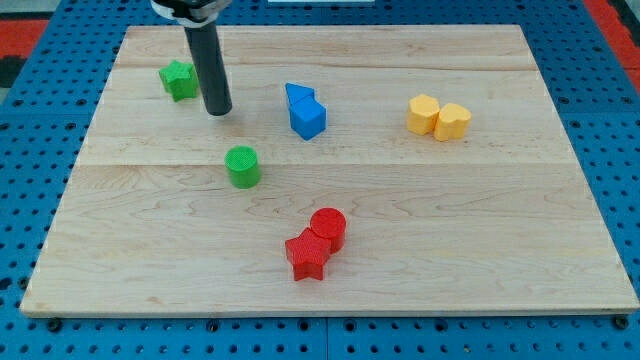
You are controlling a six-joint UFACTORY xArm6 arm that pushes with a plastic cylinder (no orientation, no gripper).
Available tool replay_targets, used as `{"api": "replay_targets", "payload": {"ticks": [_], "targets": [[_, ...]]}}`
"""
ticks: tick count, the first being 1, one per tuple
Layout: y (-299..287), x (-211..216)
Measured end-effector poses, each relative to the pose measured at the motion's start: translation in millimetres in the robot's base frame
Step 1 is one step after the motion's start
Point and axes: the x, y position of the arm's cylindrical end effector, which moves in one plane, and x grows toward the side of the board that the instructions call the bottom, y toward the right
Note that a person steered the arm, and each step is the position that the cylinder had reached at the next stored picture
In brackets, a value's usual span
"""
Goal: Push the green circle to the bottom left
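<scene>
The green circle (242, 166) stands on the wooden board (450, 220), left of the middle. My tip (218, 111) rests on the board above the green circle and a little to its left, apart from it. A green star (179, 79) lies just left of the rod, near the view's top left.
A blue triangle (298, 96) touches a blue cube (309, 118) at the top middle. Two yellow blocks (438, 117) sit together at the top right. A red circle (328, 227) touches a red star (307, 255) at the bottom middle. A blue pegboard (30, 120) surrounds the board.
</scene>
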Motion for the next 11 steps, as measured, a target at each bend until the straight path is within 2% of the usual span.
{"api": "replay_targets", "payload": {"ticks": [5, 6, 8, 10, 11], "targets": [[21.0, -13.1], [61.7, 1.3], [109.4, 84.8], [23.5, 83.9], [5.4, 141.2]]}}
